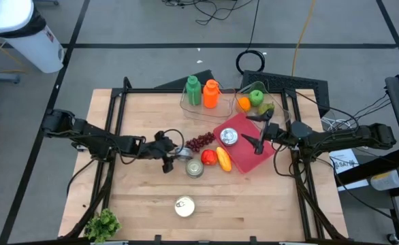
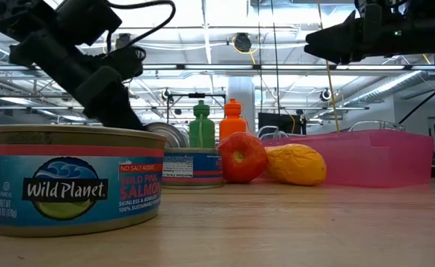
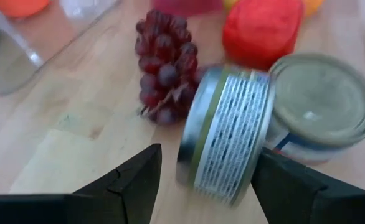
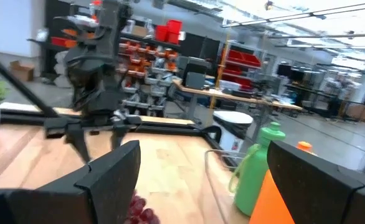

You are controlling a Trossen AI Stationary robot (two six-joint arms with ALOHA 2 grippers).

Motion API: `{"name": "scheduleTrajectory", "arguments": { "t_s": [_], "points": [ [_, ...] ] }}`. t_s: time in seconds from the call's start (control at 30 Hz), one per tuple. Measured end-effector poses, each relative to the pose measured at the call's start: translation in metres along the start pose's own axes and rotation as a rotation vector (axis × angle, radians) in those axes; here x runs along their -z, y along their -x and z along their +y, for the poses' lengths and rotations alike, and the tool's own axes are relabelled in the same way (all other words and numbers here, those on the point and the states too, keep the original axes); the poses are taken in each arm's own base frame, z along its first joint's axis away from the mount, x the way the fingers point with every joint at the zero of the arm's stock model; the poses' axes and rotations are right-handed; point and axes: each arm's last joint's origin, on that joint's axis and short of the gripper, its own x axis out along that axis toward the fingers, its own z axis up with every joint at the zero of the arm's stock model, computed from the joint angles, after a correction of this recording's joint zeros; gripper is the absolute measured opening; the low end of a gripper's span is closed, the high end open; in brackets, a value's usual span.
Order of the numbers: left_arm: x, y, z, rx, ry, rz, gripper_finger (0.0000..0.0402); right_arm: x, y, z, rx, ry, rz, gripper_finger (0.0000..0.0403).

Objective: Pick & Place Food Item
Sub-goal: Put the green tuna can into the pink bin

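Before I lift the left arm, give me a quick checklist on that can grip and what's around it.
1. Tilted can sits between the left gripper fingers: ok.
2. Fingers actually pressing the can's sides: cannot tell; a gap shows on one side in the left wrist view.
3. Neighbours clear of the lift: not ok; the grapes and a second can lie right against the tilted one.
4. Right gripper out of the way: ok; it hangs open over the pink tray.
5. Free spot on the tray: ok; one can sits there with bare surface around it.
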Motion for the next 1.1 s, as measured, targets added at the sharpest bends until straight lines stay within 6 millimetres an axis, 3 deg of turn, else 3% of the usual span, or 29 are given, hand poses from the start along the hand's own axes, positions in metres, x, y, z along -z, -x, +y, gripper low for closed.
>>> {"name": "scheduleTrajectory", "arguments": {
  "t_s": [0.67,0.77,0.9,1.1],
  "points": [
    [-0.002,-0.005,0.001,0.067,-0.092,-0.013,0.0242,0.000,0.000,0.001,-0.051,0.002,-0.010,0.0329],
    [-0.003,-0.005,0.001,0.068,-0.099,-0.021,0.0221,-0.001,0.000,0.001,-0.050,-0.001,-0.015,0.0329],
    [-0.003,-0.005,0.001,0.064,-0.080,-0.017,0.0159,-0.001,0.000,0.001,-0.050,-0.003,-0.014,0.0329],
    [-0.012,0.001,0.000,0.071,-0.032,-0.058,0.0159,-0.001,0.000,0.001,-0.050,-0.025,-0.017,0.0329]
  ]
}}
